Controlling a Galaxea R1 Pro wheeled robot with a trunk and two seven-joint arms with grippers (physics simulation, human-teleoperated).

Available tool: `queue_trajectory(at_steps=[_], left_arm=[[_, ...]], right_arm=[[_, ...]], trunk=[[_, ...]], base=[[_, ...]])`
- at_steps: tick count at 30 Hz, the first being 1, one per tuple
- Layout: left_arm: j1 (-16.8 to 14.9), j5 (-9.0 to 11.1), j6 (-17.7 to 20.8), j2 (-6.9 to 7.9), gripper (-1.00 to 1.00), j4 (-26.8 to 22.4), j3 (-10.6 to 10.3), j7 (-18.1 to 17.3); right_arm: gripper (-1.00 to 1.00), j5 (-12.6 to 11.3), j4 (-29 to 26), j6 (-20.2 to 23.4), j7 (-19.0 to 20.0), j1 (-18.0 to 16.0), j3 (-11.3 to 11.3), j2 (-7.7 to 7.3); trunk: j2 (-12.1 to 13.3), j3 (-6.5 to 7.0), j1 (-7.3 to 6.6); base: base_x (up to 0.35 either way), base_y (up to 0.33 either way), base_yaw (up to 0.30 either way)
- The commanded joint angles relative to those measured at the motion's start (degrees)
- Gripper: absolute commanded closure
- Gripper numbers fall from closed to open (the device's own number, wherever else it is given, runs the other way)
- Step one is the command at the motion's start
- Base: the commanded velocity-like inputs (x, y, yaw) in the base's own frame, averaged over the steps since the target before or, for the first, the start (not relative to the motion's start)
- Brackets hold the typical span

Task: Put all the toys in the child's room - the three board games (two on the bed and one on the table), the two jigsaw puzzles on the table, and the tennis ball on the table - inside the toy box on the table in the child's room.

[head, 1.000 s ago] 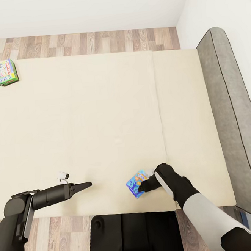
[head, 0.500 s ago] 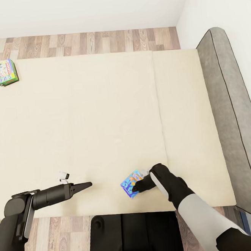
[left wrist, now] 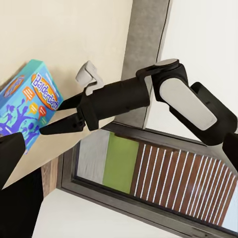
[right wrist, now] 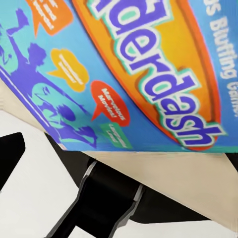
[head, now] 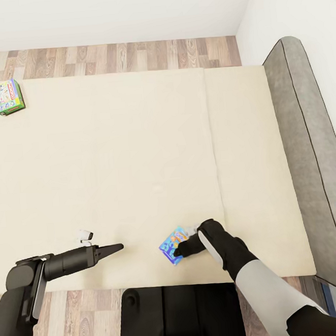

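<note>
The blue Balderdash board game (head: pixel 172 244) lies near the front edge of the cream bed (head: pixel 136 155), close to the robot. The box sits flat, face up, with its long axis running diagonally, one end toward the robot and to its left, the other away toward the grey headboard (head: pixel 309 150). In the right wrist view the printed title (right wrist: pixel 163 94) crosses the lid slantwise across that same long axis. The right end effector (head: pixel 186 248) is at the box's edge nearest the robot's right, fingers against it; whether they have closed on the box cannot be told. In the left wrist view the dark fingers (left wrist: pixel 64 121) reach the box's edge (left wrist: pixel 29 106). The left end effector (head: pixel 111 249) hovers over the bed well apart from the box, its fingers spread wide open, holding nothing. A second green-edged board game (head: pixel 8 97) lies at the bed's far left corner.
</note>
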Motion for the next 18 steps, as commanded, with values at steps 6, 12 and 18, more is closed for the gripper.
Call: queue_trajectory(at_steps=[6,12,18], left_arm=[[0.0,-0.1,0.6,-0.02,-1.0,0.0,0.1,1.3],[0.0,-0.1,0.6,-0.02,-1.0,0.0,0.1,1.7],[0.0,0.0,0.7,-0.01,-1.0,0.0,0.1,1.6]], right_arm=[[-1.0,-0.5,0.0,-1.4,-0.3,0.0,0.1,0.95],[-1.0,-0.4,0.0,-1.7,-0.3,0.0,0.1,1.88],[-1.0,-0.5,0.0,-2.6,-0.3,0.0,0.0,1.88]], trunk=[[-0.1,-0.06,0.03],[-0.1,-0.06,0.03],[-0.1,-0.06,0.03]], base=[[0.0,0.0,0.0],[0.0,0.0,0.0],[0.0,0.0,0.0]])
